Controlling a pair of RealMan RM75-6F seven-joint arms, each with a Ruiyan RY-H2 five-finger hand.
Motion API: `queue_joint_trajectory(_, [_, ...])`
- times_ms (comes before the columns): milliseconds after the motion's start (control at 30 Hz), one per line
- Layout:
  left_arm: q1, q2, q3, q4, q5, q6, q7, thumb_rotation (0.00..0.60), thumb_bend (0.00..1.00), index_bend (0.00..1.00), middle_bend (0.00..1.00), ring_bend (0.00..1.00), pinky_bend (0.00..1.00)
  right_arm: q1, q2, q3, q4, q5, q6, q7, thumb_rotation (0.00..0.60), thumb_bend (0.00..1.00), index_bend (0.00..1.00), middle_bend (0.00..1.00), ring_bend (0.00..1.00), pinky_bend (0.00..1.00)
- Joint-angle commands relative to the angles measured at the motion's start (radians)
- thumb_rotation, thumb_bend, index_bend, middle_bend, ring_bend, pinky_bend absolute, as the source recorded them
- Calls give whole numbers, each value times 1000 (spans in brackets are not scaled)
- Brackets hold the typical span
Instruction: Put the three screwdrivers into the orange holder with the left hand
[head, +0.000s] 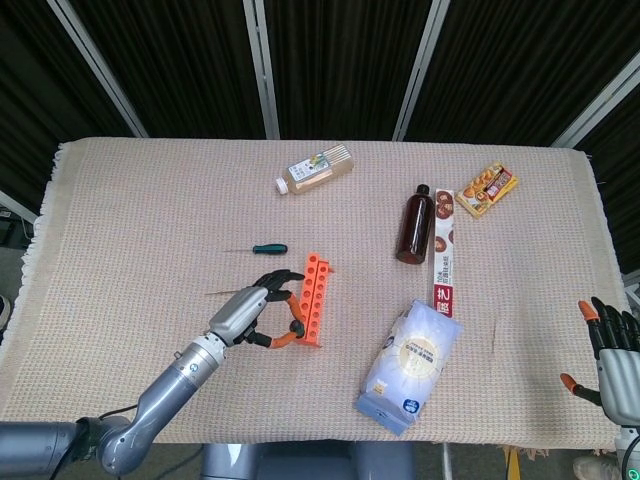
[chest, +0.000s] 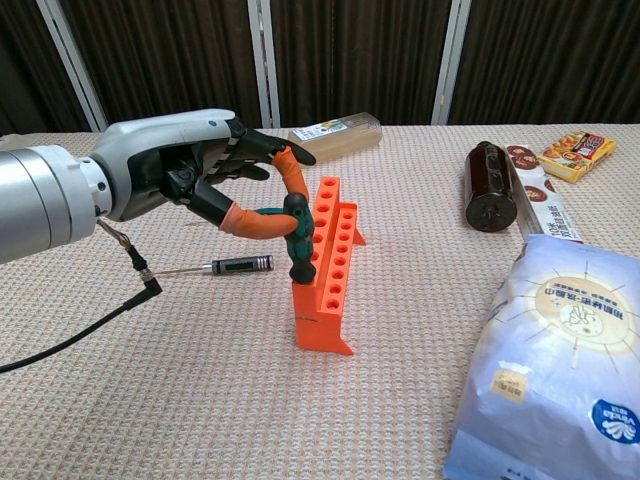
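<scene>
One green screwdriver (chest: 297, 236) upright in orange holder (chest: 325, 270), pinched by left hand (chest: 205, 175); right hand (head: 612, 349) spread.

milk tea bottle (head: 314, 168) | brown bottle (head: 415, 225) | snack box (head: 486, 189) | white bag (head: 410, 366)

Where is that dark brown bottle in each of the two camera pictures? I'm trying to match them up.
Head view: the brown bottle lies right of centre, beside a long narrow box.
Chest view: the brown bottle lies upper right, its base toward the camera.
Shared landmark: the orange holder, which stands to the bottle's left in both.
</scene>
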Motion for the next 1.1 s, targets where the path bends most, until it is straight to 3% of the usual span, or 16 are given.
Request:
queue_joint_trajectory(33, [0,0,1,1,2,1,4,600,432,386,48,0,0,0,0,0,-1,0,0,-1,600,0,0,0,0,0])
queue_joint_trajectory(267, [0,4,-2,-1,1,-3,12,600,419,134,0,0,0,1,0,1,-4,1,-1,-4,600,0,0,0,0,0])
queue_joint_trajectory(533, [26,22,-12,-16,50,40,-7,600,410,88,0,0,0,2,2,2,-10,2,-1,-12,600,0,0,0,0,0])
queue_joint_trajectory(600, [60,58,-21,-16,93,97,-27,600,411,112,0,0,0,3,2,3,-10,1,-1,-12,600,0,0,0,0,0])
queue_joint_trajectory(833, [89,108,-37,69,97,123,-56,600,413,296,0,0,0,8,2,5,-9,3,-8,-12,600,0,0,0,0,0])
queue_joint_trajectory(1000, [67,88,-50,178,39,126,53,600,442,425,0,0,0,13,1,5,-12,1,-12,-14,600,0,0,0,0,0])
queue_joint_trajectory(1100, [27,62,-30,262,10,115,215,600,447,456,0,0,0,14,2,5,-15,-1,-13,-20,600,0,0,0,0,0])
